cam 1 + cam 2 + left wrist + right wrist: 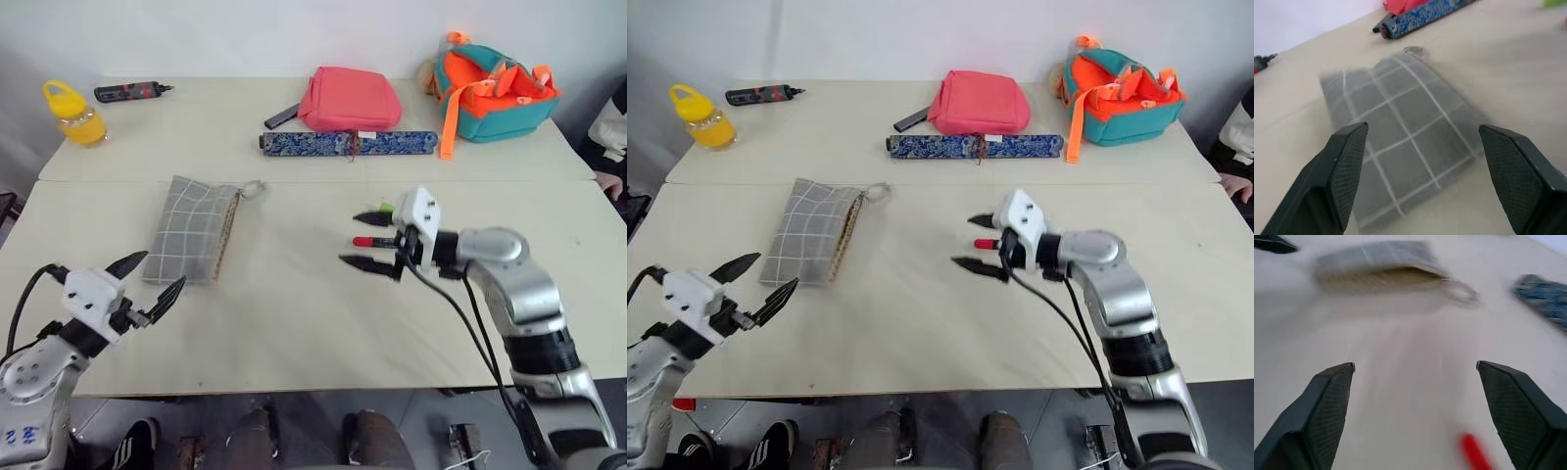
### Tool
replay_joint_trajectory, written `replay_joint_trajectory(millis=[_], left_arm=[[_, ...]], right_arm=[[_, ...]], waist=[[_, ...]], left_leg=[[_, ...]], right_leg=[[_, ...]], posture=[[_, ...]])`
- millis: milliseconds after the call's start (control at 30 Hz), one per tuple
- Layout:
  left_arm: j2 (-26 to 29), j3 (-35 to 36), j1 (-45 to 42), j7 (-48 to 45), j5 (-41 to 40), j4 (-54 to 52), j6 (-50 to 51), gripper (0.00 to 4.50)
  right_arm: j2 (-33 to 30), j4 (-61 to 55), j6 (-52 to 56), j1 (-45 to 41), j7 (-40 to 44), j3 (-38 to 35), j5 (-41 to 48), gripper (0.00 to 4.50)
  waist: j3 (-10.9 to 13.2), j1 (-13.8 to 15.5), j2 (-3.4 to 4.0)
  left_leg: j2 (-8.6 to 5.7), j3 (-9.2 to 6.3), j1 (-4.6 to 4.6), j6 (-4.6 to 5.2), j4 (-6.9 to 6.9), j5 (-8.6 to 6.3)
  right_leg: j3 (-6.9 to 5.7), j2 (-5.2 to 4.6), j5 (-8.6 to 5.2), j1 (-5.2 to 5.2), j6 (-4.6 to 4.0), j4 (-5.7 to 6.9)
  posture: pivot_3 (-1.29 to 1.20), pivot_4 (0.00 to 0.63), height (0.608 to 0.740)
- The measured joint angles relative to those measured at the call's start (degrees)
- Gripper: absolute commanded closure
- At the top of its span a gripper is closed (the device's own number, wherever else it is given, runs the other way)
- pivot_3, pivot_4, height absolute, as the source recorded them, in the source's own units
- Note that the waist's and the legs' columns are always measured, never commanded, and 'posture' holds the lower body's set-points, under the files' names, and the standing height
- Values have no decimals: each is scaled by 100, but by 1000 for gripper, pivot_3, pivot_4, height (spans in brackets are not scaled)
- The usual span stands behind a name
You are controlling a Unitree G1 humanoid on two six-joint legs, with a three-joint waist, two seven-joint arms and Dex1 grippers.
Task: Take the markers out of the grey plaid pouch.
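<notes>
The grey plaid pouch [192,228] is lying flat on the near table [294,323], its zip edge and pale loop pull [254,188] turned toward the middle of the table. The left gripper [149,282] is hovering just beside the pouch's near end with its two black fingers spread wide and nothing between them. The right gripper [369,239] is hanging over the bare tabletop well to the right of the pouch, its fingers also standing wide apart and gripping nothing.

The red marker [367,241] is lying on the table between and below those spread fingers, and a bit of the green marker [387,207] is peeking out just behind the upper finger. Both markers seem to be out of the pouch already, so the job looks close to finished; whether any more are inside cannot be told, since the pouch's mouth is showing only brownish lining.

The main risk now is the right gripper brushing the loose markers as it is moving, since they are slim, round and likely to roll across the smooth table. The left fingers are also near enough to drag the pouch if they swing inward.
</notes>
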Motion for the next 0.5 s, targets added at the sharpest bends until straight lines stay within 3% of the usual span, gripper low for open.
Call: replay_joint_trajectory(millis=[233,500], left_arm=[[-378,550,539,69,-629,-443,401,642],[-752,781,967,70,-542,147,383,642]], right_arm=[[-123,-636,-44,1046,6,-188,460,333],[-41,-100,-727,1456,-180,-469,469,333]], waist=[[-2,-31,-2],[-4,-17,-6]], left_leg=[[-4,2,13,21,4,-13],[-6,4,12,23,11,-16]], right_leg=[[2,7,0,11,-4,-3],[2,7,0,12,-5,-6]], posture=[[0,150,740],[0,150,740]])
